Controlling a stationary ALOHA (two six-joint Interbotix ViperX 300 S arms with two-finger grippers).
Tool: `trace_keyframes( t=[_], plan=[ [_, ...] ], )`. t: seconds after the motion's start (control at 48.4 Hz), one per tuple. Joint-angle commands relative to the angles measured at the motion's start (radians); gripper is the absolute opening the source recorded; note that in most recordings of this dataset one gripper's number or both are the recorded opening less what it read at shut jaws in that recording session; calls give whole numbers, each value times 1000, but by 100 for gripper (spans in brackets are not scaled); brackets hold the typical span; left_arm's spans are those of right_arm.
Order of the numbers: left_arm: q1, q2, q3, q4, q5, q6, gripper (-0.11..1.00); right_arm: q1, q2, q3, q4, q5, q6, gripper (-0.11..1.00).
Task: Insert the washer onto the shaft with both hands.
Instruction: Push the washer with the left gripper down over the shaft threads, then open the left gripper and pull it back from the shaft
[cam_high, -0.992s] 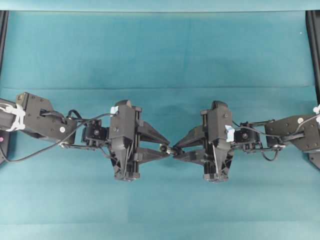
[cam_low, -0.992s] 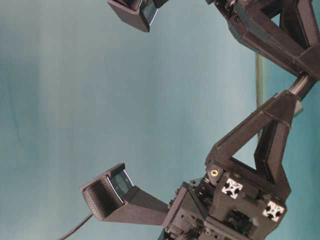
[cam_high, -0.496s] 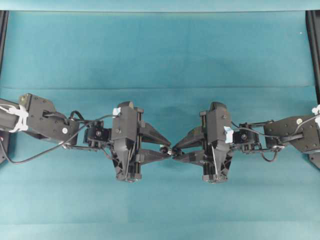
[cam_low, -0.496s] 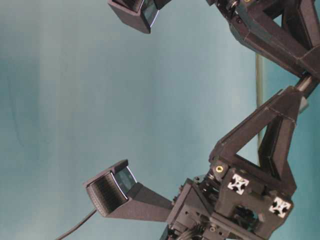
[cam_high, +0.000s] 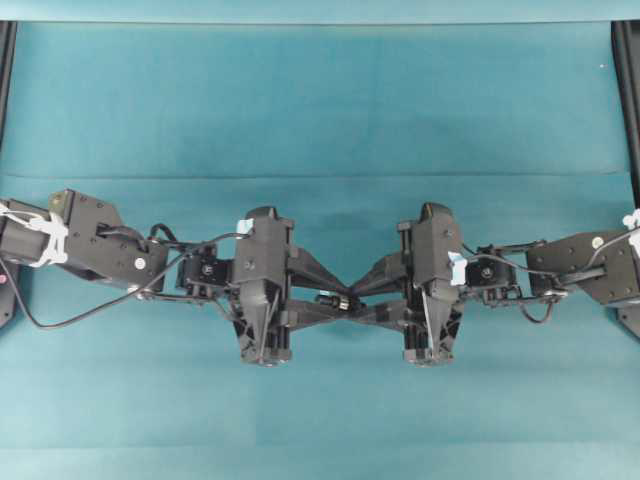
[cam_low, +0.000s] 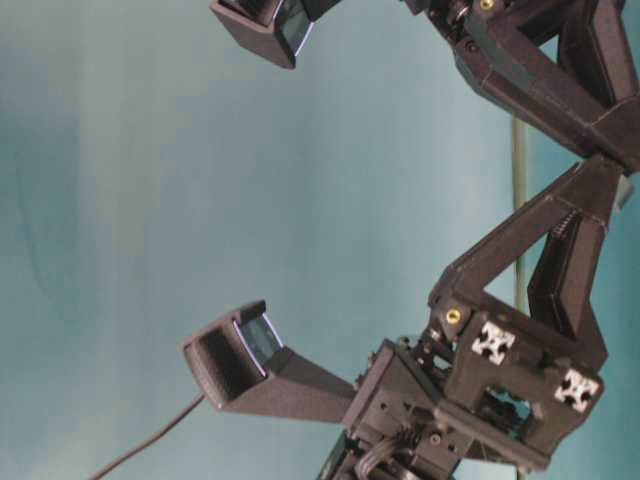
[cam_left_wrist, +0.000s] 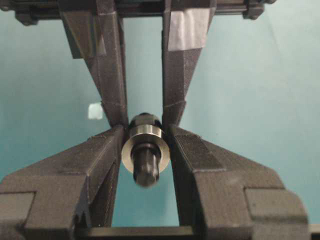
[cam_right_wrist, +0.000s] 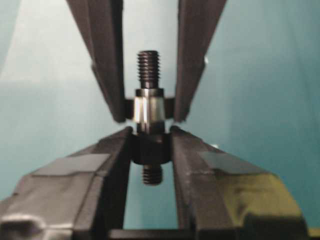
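Note:
The silver washer (cam_left_wrist: 145, 134) sits around the dark shaft (cam_left_wrist: 146, 167), whose blunt end pokes through the ring toward the left wrist camera. My left gripper (cam_left_wrist: 146, 139) is shut on the washer's sides. In the right wrist view my right gripper (cam_right_wrist: 148, 134) is shut on the shaft's thick dark collar (cam_right_wrist: 148, 147). Just beyond it lies the washer (cam_right_wrist: 149, 111), and the threaded tip (cam_right_wrist: 148, 67) sticks out past it. From overhead, the left gripper (cam_high: 350, 298) and right gripper (cam_high: 326, 300) interlock tip to tip above the cloth, hiding most of both parts.
Teal cloth (cam_high: 320, 100) covers the table. Black frame rails run along the left edge (cam_high: 6, 80) and the right edge (cam_high: 628, 100). A small pale tape scrap (cam_left_wrist: 95, 111) lies on the cloth. The table-level view shows arm bodies, wrist cameras (cam_low: 235, 350) and both grippers' fingers.
My left arm has moved right toward the right gripper. The two sets of fingers now overlap, and the washer has slid along the shaft. The right arm has hardly moved.

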Motion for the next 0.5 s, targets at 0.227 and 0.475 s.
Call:
trace_keyframes(
  t=[0.227,0.475],
  plan=[
    [-6,0,-29,2,26,-2,37,-5,-9,-17,2,-15,9,0],
    [-2,-5,-31,0,28,-34,37,-5,-11,-17,2,-11,9,0]
  ],
)
